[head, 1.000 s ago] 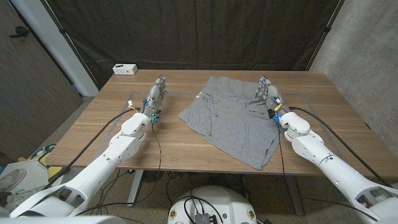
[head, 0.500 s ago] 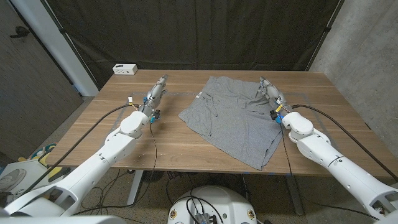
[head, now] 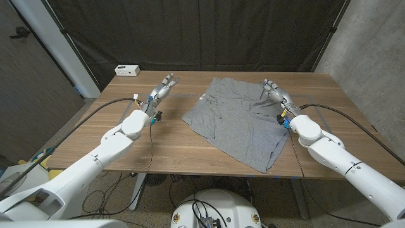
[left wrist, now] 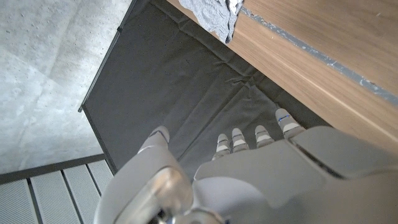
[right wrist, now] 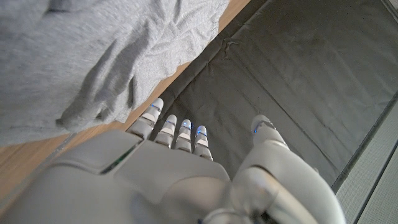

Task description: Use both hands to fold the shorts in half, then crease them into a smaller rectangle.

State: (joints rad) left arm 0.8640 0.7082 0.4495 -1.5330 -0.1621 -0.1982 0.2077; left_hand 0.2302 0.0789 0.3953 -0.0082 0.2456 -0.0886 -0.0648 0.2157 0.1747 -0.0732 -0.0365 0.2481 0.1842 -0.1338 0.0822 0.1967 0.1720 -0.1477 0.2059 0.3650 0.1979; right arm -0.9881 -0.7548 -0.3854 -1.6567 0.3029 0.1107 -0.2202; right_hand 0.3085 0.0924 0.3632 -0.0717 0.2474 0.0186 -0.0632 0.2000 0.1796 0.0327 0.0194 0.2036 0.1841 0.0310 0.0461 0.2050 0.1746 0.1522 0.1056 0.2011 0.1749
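Shorts [head: 237,120] unheld, fingers [right wrist: 180,134] spread

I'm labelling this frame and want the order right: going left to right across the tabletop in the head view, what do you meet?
White box at the far left corner → left hand → grey shorts → right hand at the shorts' right edge, over the cloth.

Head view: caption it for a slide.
Both open hands, left hand and right hand, flank grey shorts spread unfolded on the wooden table.
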